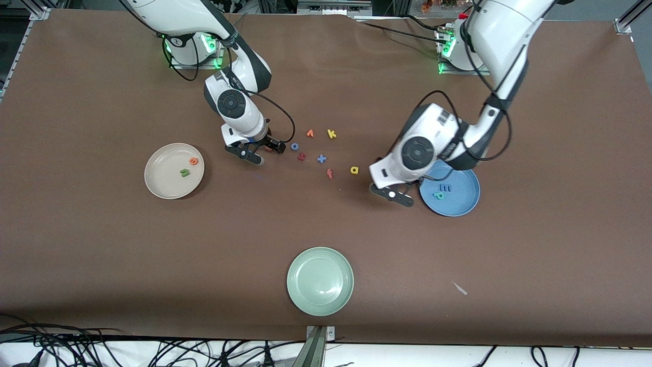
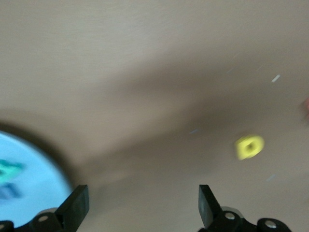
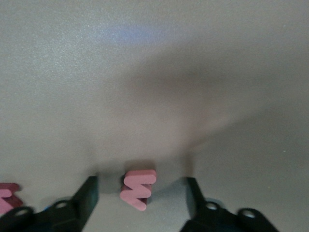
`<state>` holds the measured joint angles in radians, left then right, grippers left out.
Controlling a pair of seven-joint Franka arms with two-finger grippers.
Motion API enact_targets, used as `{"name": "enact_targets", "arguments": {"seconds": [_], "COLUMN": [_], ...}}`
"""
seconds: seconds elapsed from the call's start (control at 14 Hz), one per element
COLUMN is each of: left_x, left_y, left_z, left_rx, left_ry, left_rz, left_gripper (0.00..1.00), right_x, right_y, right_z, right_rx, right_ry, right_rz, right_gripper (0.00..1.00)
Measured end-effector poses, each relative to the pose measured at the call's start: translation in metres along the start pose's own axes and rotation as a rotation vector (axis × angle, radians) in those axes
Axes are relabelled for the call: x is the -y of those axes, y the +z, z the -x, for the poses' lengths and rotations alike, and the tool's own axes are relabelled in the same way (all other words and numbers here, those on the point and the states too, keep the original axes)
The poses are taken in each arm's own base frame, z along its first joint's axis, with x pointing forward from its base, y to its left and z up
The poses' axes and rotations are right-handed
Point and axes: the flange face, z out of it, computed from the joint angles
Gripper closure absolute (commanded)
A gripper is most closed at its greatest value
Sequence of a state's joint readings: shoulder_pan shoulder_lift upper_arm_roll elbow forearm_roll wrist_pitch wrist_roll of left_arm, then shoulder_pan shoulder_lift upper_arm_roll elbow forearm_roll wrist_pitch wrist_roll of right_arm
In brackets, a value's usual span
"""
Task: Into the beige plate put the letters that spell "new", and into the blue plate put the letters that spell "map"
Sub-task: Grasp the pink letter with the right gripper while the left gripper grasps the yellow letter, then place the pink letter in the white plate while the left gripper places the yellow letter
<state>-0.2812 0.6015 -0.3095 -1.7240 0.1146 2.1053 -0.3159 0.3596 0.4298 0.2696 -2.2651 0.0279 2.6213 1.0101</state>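
- The brown tabletop (image 1: 102,244) carries three plates and a scatter of foam letters between the two arms.
- The pale green plate (image 1: 320,281) sits nearest the front camera, well apart from both hands.
- The blue plate (image 1: 461,201) lies just beside the left hand, partly under that arm's wrist; the blue "m" (image 1: 445,188) and the teal "p" (image 1: 438,194) lie in it.
- The beige plate (image 1: 165,176) is near the right hand, toward the right arm's end; the green "n" (image 1: 185,173) and the orange "e" (image 1: 193,161) rest in it.
- The left hand (image 1: 392,194) hangs low over bare tabletop at the blue plate's edge, its fingers (image 2: 77,205) spread wide with nothing between them.
- The right hand (image 1: 257,151) is down at the tabletop, its fingers (image 3: 89,193) apart on either side of the pinkish-red "w" (image 3: 138,187), with a gap showing on each side.
- The yellow "a" (image 1: 354,169) lies on the tabletop near the left hand, between the two hands.
- Close by the right hand lie the blue "o" (image 1: 294,146), a dark red letter (image 1: 302,157), a blue cross-shaped letter (image 1: 321,158), the orange "v" (image 1: 309,133), the yellow "k" (image 1: 331,134) and a red "f" (image 1: 330,174).
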Motion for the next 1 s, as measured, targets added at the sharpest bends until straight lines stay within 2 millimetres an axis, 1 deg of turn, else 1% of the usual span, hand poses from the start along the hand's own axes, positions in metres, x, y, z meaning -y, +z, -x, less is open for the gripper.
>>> {"name": "enact_targets", "arguments": {"seconds": [0.07, 0.14, 0.21, 0.28, 0.36, 0.57, 0.64, 0.71, 0.78, 0.85, 0.93, 1.0], "left_x": [-0.024, -0.044, -0.058, -0.068, -0.073, -0.075, -0.078, -0.082, -0.084, -0.086, -0.09, -0.094], "left_y": [0.007, 0.014, 0.021, 0.027, 0.033, 0.047, 0.05, 0.052, 0.054, 0.057, 0.061, 0.066], "left_z": [0.002, 0.003, 0.003, 0.002, -0.001, -0.004, -0.002, -0.001, 0.0, 0.001, 0.003, 0.005], "left_rx": [-0.008, -0.012, -0.021, -0.032, -0.043, -0.038, -0.034, -0.032, -0.03, -0.028, -0.028, -0.028], "left_ry": [-0.057, -0.094, -0.113, -0.126, -0.142, -0.232, -0.252, -0.262, -0.265, -0.259, -0.246, -0.236], "left_rz": [0.001, 0.003, 0.009, 0.018, 0.028, 0.036, 0.034, 0.033, 0.031, 0.025, 0.011, -0.001], "left_gripper": [0.0, 0.0, 0.0, 0.0, 0.0, 0.01, 0.03, 0.09, 0.17, 0.22, 0.26, 0.34], "right_x": [0.0, 0.001, 0.001, 0.001, 0.002, 0.004, 0.004, 0.003, -0.001, -0.006, -0.014, -0.025], "right_y": [0.0, -0.001, -0.002, -0.003, -0.004, -0.005, -0.007, -0.011, -0.018, -0.027, -0.04, -0.052], "right_z": [0.0, 0.0, 0.0, 0.001, 0.001, 0.001, -0.001, -0.007, -0.016, -0.029, -0.045, -0.062], "right_rx": [0.0, -0.002, -0.004, -0.005, -0.006, -0.01, -0.013, -0.017, -0.016, -0.014, -0.01, -0.003], "right_ry": [0.0, -0.001, -0.002, -0.003, -0.004, -0.025, -0.042, -0.06, -0.084, -0.11, -0.14, -0.171], "right_rz": [-0.001, -0.003, -0.005, -0.005, -0.006, -0.012, -0.014, -0.01, 0.006, 0.026, 0.049, 0.073], "right_gripper": [0.68, 0.8, 0.9, 0.97, 1.0, 1.0, 1.0, 1.0, 1.0, 1.0, 1.0, 1.0]}}
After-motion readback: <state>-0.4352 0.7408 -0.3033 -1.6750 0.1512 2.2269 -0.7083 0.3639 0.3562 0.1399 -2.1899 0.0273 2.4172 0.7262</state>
